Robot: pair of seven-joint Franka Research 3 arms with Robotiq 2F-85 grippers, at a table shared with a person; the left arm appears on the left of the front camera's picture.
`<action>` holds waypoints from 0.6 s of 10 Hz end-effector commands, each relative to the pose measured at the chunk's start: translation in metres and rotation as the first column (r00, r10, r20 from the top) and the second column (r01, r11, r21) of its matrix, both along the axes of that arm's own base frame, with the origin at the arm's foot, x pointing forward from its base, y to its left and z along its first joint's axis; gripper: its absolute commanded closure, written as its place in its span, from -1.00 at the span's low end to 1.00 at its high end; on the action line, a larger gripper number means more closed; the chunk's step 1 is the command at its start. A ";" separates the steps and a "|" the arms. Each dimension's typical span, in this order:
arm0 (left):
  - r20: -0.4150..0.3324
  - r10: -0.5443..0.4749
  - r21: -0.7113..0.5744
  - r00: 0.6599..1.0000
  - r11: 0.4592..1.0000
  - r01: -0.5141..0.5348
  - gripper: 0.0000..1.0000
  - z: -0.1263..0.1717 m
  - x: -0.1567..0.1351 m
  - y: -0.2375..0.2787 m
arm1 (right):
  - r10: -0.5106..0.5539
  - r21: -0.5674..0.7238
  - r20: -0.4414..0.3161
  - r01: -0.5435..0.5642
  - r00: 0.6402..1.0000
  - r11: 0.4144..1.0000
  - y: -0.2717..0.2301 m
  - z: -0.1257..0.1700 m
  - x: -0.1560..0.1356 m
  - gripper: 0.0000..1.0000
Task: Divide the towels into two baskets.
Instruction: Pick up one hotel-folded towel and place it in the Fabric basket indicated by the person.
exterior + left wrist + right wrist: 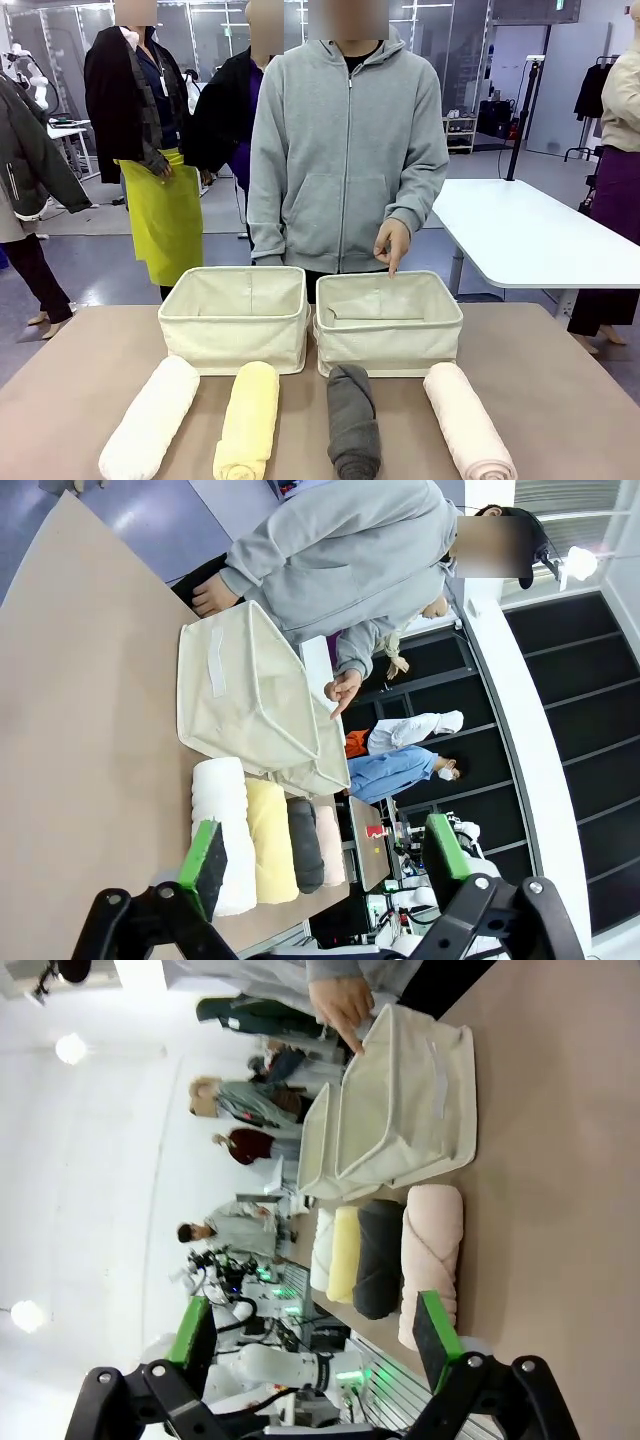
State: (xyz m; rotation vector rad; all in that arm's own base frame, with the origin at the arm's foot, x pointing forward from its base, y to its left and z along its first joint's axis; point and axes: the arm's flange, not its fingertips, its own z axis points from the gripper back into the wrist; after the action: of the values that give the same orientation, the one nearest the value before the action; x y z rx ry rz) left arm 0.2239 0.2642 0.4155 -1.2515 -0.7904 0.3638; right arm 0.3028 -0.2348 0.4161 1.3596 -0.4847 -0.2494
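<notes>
Towels sit rolled in a row at the near edge of the table [80,350], left to right: white towel [150,418], yellow towel [248,422], grey towel [353,420], pink towel [467,420]. Just behind them: left basket [232,345] and right basket [390,345], side by side. Person's hand [392,243] points a finger down at the right basket's far rim. Left gripper [324,850] and right gripper [315,1330]: jaws spread wide, nothing held, above the table.

The left gripper [326,852] and right gripper [314,1327] are black with green pads [445,848]; the person [345,150] wears a grey zipped hoodie.
</notes>
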 end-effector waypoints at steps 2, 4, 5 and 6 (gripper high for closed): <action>0.011 -0.003 -0.007 1.000 1.000 0.003 -1.00 0.001 -0.004 0.001 | 0.121 -0.260 -0.077 -0.137 0.990 0.956 0.061 0.059 0.021 -1.00; 0.011 -0.003 -0.007 1.000 1.000 0.003 -1.00 0.001 -0.004 0.001 | 0.209 -0.411 -0.136 -0.247 0.968 0.878 0.133 0.079 0.047 -1.00; 0.011 -0.003 -0.007 1.000 1.000 0.003 -1.00 0.001 -0.004 0.001 | 0.272 -0.479 -0.165 -0.318 0.948 0.818 0.173 0.083 0.057 -1.00; 0.011 -0.003 -0.007 1.000 1.000 0.003 -1.00 0.001 -0.004 0.001 | 0.307 -0.546 -0.211 -0.372 0.928 0.750 0.210 0.084 0.068 -1.00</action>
State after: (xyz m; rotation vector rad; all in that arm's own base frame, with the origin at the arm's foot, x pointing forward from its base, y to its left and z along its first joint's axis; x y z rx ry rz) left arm 0.2235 0.2642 0.4148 -1.2534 -0.7902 0.3655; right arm 0.3631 -0.0457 0.5069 0.8932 -0.2415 0.0881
